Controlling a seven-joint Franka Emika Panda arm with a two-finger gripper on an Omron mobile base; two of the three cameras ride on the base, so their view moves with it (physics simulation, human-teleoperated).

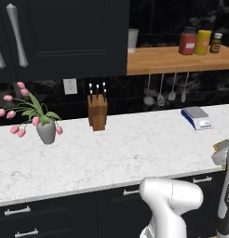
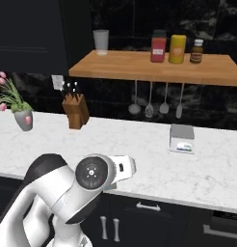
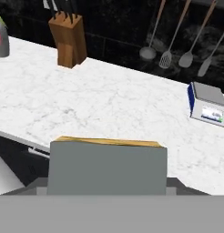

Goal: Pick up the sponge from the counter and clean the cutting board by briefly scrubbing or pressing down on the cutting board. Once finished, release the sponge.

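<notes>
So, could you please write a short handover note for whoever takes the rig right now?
Gripper: appears shut on the sponge, grey layer facing the hand camera.
Sponge: lifted off the counter, near its front edge.
Done: sponge picked up.
Left: carry it to the board, press or scrub briefly, then release the sponge.

Glossy white arm (image 2: 58,193), dark round joints
</notes>
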